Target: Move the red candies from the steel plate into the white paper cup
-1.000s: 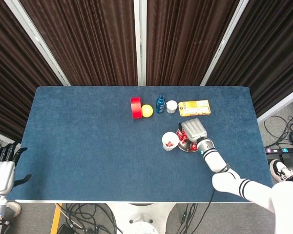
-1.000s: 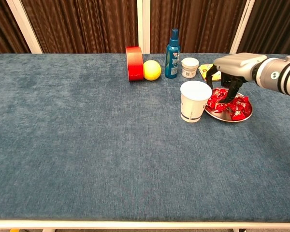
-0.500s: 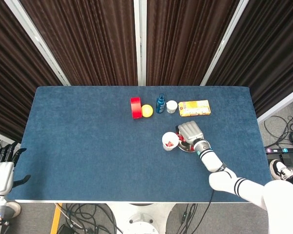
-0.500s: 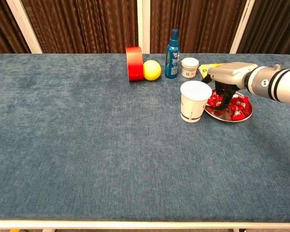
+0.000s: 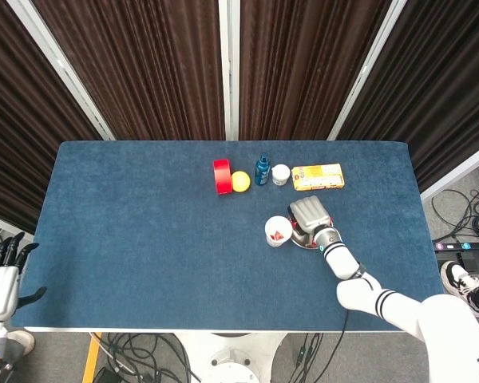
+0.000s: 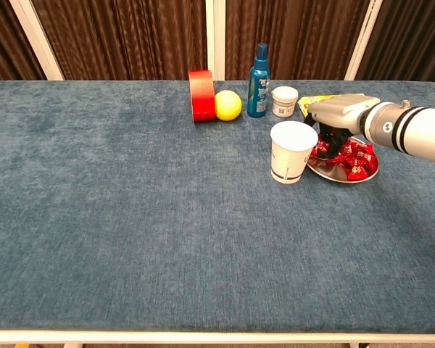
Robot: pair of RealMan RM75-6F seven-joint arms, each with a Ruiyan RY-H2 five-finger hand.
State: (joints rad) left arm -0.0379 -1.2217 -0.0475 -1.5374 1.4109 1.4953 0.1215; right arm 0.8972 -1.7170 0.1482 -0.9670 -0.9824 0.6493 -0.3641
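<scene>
While lowered over the steel plate (image 6: pixel 344 173), right hand (image 6: pixel 338 119) seen palm-down with dark fingers (image 6: pixel 332 139) reaching into the heap of red candies (image 6: pixel 351 157); whether a candy is actually pinched, impossible to tell from either view. Just to that hand's left, almost touching the plate's rim, white paper cup (image 6: pixel 290 151) upright on the blue worktop (image 6: pixel 130 217), with a glimpse of red inside it from the head view (image 5: pixel 278 233). Beyond the hand, toward the curtained back edge: small white jar (image 6: pixel 284 101), blue spray bottle (image 6: pixel 259 71), yellow ball (image 6: pixel 228 105) and red roll (image 6: pixel 201 95) standing on edge, ball and roll touching, bottle and jar just beside each other. Behind the hand's knuckles, yellow snack box (image 5: pixel 318 176) lying flat, mostly hidden in the chest view. Seen from the head camera, same right hand (image 5: pixel 310 214) covering most of the plate, white forearm trailing off toward the near right corner. Well apart, off the worktop's near left corner, left hand (image 5: pixel 1 275) hanging with fingers (image 5: pixel 8 249) spread and nothing in its grasp.
</scene>
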